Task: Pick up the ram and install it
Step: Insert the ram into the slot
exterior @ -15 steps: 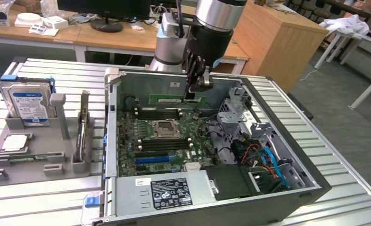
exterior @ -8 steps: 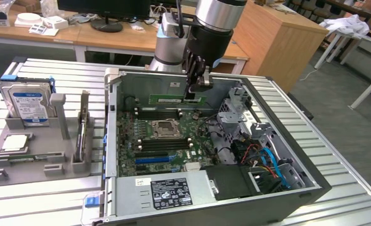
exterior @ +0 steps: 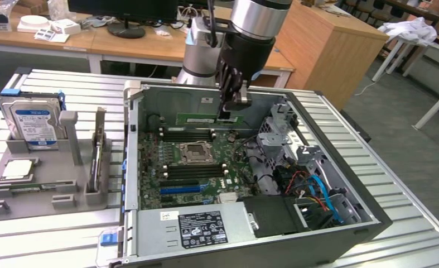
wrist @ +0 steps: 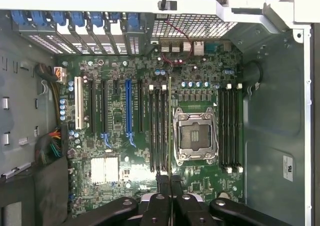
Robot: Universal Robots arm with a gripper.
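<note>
**A:** Where is the ram [exterior: 208, 119] at this moment?

**B:** It is between my fingers [wrist: 163, 182]. They are pinching it on its two flat faces, nearer to one end than to the other. I hold it inside the open computer case [exterior: 174, 103], above the motherboard [wrist: 205, 183]. From my wrist it is seen edge-on, a thin line just beside the black memory slots [wrist: 157, 131], on the side of the CPU socket [wrist: 195, 133].

**A:** Is it seated already?

**B:** I judge that it is not. In the exterior view it hangs above the board, near the far wall of the case. How near it is to the slot, I cannot tell.

**A:** How is this step done well?

**B:** I think the stick must stand upright and lie parallel to the slot along its whole length. The push should go straight down and equal at both ends. The ram is a thin, stiff green board, so a tilted push could bend it. The slots are narrow black channels with white latches at their ends.

**A:** And the other parts?

**B:** The silver hard drive [exterior: 33, 120] with the blue label stands in a grey holder [exterior: 48, 184] on the ribbed metal bench [exterior: 405, 190], at the exterior view's left of the case.
</note>
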